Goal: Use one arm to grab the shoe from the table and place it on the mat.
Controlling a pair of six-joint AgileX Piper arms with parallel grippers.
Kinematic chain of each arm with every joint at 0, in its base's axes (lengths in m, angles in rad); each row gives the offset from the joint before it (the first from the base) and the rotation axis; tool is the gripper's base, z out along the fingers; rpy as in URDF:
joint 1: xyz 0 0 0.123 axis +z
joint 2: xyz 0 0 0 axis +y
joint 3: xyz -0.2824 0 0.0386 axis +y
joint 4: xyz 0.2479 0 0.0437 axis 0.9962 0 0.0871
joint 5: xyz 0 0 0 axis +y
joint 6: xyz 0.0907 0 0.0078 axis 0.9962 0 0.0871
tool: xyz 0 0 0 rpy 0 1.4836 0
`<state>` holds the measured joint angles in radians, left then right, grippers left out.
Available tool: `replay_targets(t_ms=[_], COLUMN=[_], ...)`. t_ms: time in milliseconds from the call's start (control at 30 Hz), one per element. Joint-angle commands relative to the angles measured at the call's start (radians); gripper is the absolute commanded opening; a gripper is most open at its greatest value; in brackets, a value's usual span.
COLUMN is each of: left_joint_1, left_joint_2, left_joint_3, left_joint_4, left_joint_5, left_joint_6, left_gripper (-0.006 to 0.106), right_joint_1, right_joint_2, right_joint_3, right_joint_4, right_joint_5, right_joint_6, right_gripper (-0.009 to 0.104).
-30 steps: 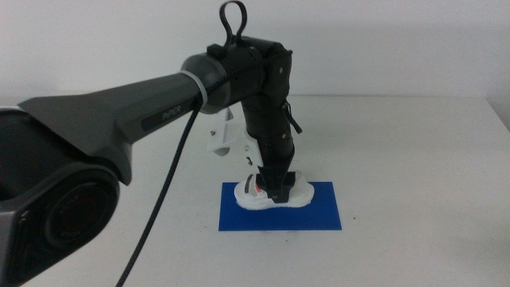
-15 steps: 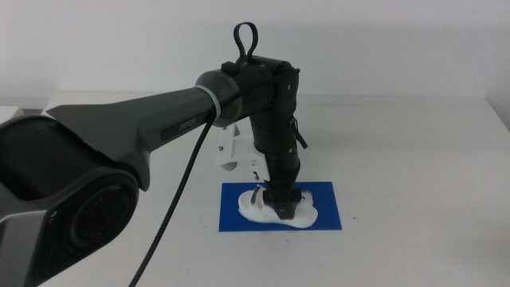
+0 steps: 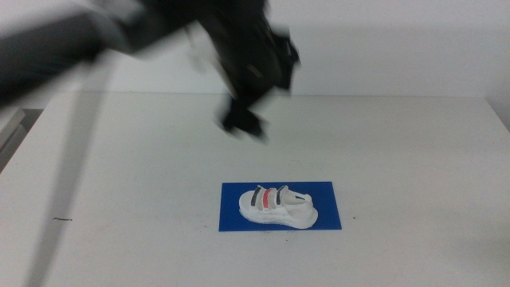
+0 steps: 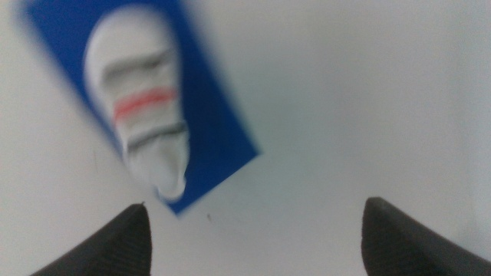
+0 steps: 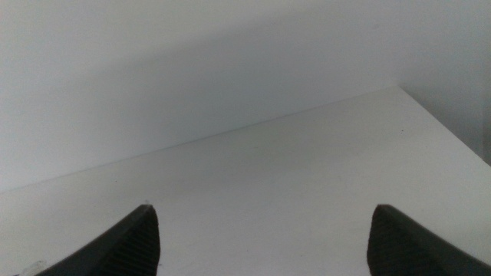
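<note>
The white shoe (image 3: 276, 206) with two black straps and a red one lies on its sole on the blue mat (image 3: 323, 195) near the table's front middle. It also shows in the left wrist view (image 4: 146, 107) on the mat (image 4: 207, 123), blurred. My left gripper (image 3: 243, 121) is open and empty, raised well above the mat, and blurred by motion. My right gripper (image 5: 261, 230) is open and empty over bare table; it is out of the middle view.
A small dark speck (image 3: 62, 219) marks the table at the front left. The table's far edge (image 3: 382, 96) meets a pale wall.
My left gripper has let go of the shoe, opened, and risen fast up, away from the mat. The shoe now rests alone on the mat.
</note>
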<state>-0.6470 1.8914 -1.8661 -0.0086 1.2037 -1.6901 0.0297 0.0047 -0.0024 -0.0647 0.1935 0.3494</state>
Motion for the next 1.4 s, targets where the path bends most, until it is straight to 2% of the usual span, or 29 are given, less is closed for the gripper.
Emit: replay_targets(t_ms=[0, 67, 167, 267, 400, 500, 600, 667, 967, 1367], left_joint_1=[-0.002, 0.008, 0.033, 0.104, 0.248, 0.342, 0.425, 0.469, 0.526, 0.526], left_joint_2=[-0.147, -0.253, -0.439, -0.629, -0.897, -1.090, -1.255, -1.352, -1.665, -1.829], left_joint_3=[0.052, 0.153, 0.356, 0.594, 0.972, 1.204, 1.386, 1.474, 1.707, 1.866], left_joint_4=[0.134, 0.197, 0.288, 0.326, 0.247, 0.125, 0.009, -0.005, 0.098, 0.056], left_joint_5=[0.017, 0.017, 0.017, -0.248, -0.818, -1.074, -1.215, -1.238, -1.234, -1.212], left_joint_6=[0.335, 0.562, 0.764, 0.943, 1.200, 1.380, 1.528, 1.561, 1.562, 1.534], left_gripper=[0.094, 0.094, 0.094, 0.094, 0.094, 0.094, 0.094, 0.094, 0.094, 0.094], right_joint_1=[0.000, 0.000, 0.000, 0.000, 0.000, 0.000, 0.000, 0.000, 0.000, 0.000], right_joint_2=[-0.005, -0.005, -0.005, -0.005, -0.005, -0.005, -0.005, -0.005, -0.005, -0.005], right_joint_3=[0.002, 0.002, 0.002, 0.002, 0.002, 0.002, 0.002, 0.002, 0.002, 0.002], right_joint_4=[-0.007, -0.007, -0.007, -0.007, -0.007, -0.007, -0.007, -0.007, -0.007, -0.007], right_joint_5=[-0.006, -0.006, -0.006, -0.006, -0.006, -0.006, -0.006, -0.006, -0.006, -0.006], right_joint_6=[-0.005, -0.005, -0.005, -0.005, -0.005, -0.005, -0.005, -0.005, -0.005, -0.005], right_gripper=[0.079, 0.079, 0.079, 0.079, 0.079, 0.079, 0.079, 0.079, 0.079, 0.079])
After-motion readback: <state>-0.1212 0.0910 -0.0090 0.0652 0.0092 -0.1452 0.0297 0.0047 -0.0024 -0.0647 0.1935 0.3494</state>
